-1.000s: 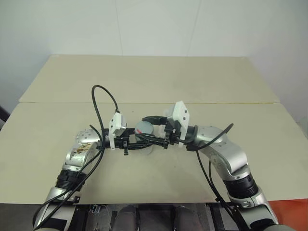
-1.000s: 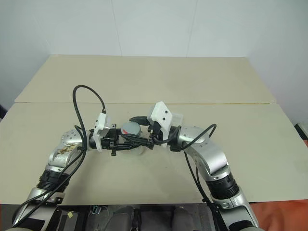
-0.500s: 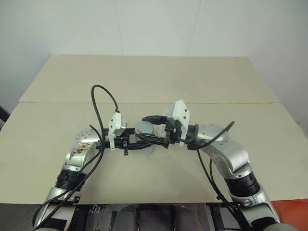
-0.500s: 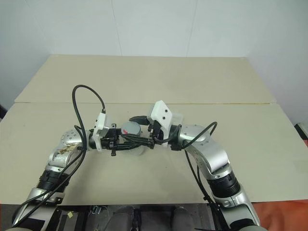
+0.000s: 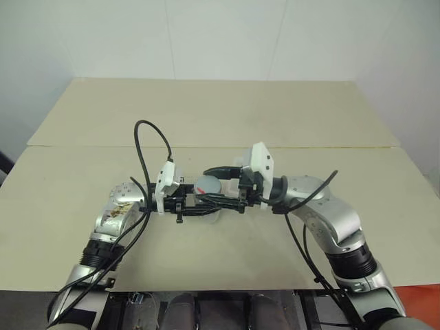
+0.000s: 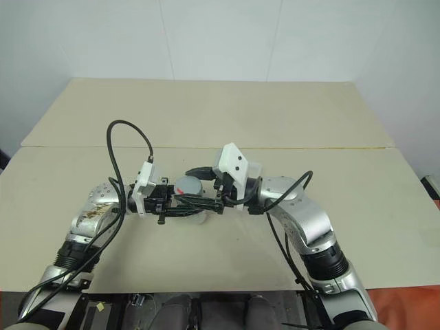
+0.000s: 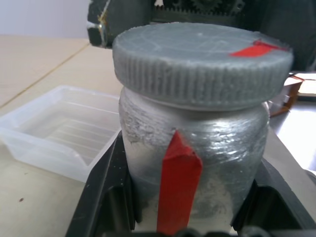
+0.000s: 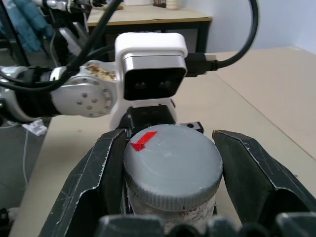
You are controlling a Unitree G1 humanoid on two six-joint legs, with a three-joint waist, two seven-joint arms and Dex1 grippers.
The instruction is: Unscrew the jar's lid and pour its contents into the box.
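Left tool [image 5: 201, 201]: reaches in from the left, level, fingers clamped on the body of the jar [image 7: 197, 148], one on each side.
Jar: one, upright, at the middle of the near part of the table [image 5: 227, 117], between the two tools; silvery wrapped body with a red strip down its side.
Lid [image 8: 172, 163]: one, grey, ribbed edge, sitting on the jar; a small red mark on its top near the rim.
Right tool [image 8: 170, 168]: comes in from the right, level, its two black fingers [image 8: 108, 168] on either side of the lid; both fingers touch the rim, gripping the lid.
Box [image 7: 59, 128]: one, clear plastic, shallow, lying on the table just beside the jar, on its far right side, partly hidden behind the right tool's white camera block [image 5: 259, 162].
Writing: no readable words on jar or lid.
Contents: cannot be seen through the wrapped body.
Cables: one black loop above each wrist.
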